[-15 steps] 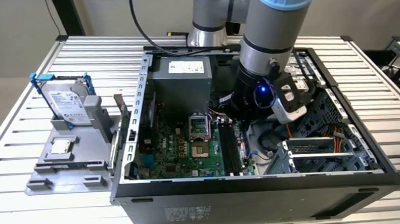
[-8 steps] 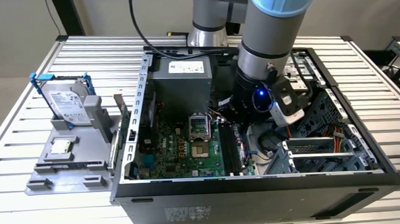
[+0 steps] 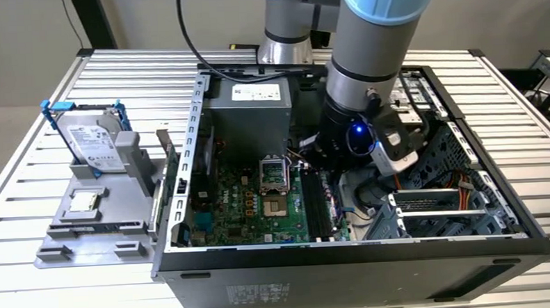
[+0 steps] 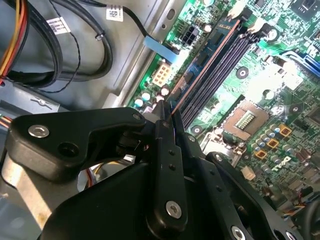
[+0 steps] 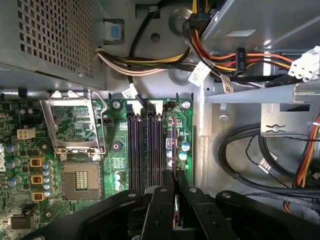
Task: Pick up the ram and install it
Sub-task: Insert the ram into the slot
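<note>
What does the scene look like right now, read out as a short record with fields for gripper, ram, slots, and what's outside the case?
gripper: gripper down inside the open computer case, shut on the ram
ram: ram held on edge, lying along the outermost slot
slots: memory slots on the green motherboard, beside the empty processor socket
outside the case: hard drive in a blue frame, standing on a grey fixture at the exterior view's left

Slatted metal table bears open computer case, grey fixture tray
</note>
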{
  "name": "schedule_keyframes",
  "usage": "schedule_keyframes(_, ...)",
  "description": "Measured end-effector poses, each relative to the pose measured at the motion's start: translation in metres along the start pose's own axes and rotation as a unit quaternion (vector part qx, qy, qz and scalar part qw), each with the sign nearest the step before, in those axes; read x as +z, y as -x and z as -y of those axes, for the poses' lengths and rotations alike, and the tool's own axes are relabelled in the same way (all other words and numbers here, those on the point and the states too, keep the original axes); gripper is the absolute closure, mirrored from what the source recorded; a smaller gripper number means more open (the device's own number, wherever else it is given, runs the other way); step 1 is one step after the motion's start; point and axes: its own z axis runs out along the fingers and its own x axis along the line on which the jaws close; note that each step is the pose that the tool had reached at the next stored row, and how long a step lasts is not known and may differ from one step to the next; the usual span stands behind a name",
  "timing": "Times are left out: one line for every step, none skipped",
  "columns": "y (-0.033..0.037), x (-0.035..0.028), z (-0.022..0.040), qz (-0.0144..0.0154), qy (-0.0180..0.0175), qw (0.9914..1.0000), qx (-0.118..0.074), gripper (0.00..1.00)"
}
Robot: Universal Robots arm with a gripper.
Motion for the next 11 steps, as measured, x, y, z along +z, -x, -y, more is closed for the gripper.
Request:
schedule_keyframes(-0.0005,0.0003,0.0004,0.0000,0.0000,1.00000,-0.002,1.00)
schedule_keyframes(-0.0012,0.0005,0.0009,0.0000,0.0001,0.99999,-0.004,1.00)
schedule_keyframes(-0.0031,0.0007,0.0014,0.0000,0.0001,0.99999,-0.005,1.00)
schedule_keyframes(-0.0051,0.0008,0.0019,0.0000,0.0001,0.99999,-0.005,1.00)
schedule_keyframes(-0.0061,0.0011,0.0023,0.0000,0.0001,0.99998,-0.006,1.00)
schedule_keyframes(-0.0065,0.0014,0.0029,0.0000,0.0001,0.99998,-0.006,1.00)
schedule_keyframes(-0.0065,0.0023,0.0034,0.0000,0.0001,0.99998,-0.006,1.00)
schedule_keyframes(-0.0066,0.0038,0.0038,0.0000,0.0002,0.99998,-0.006,1.00)
schedule_keyframes(-0.0067,0.0056,0.0041,0.0000,0.0002,0.99998,-0.006,1.00)
schedule_keyframes(-0.0067,0.0072,0.0044,0.0000,0.0001,0.99998,-0.007,1.00)
schedule_keyframes(-0.0068,0.0084,0.0044,0.0000,0.0002,0.99998,-0.007,1.00)
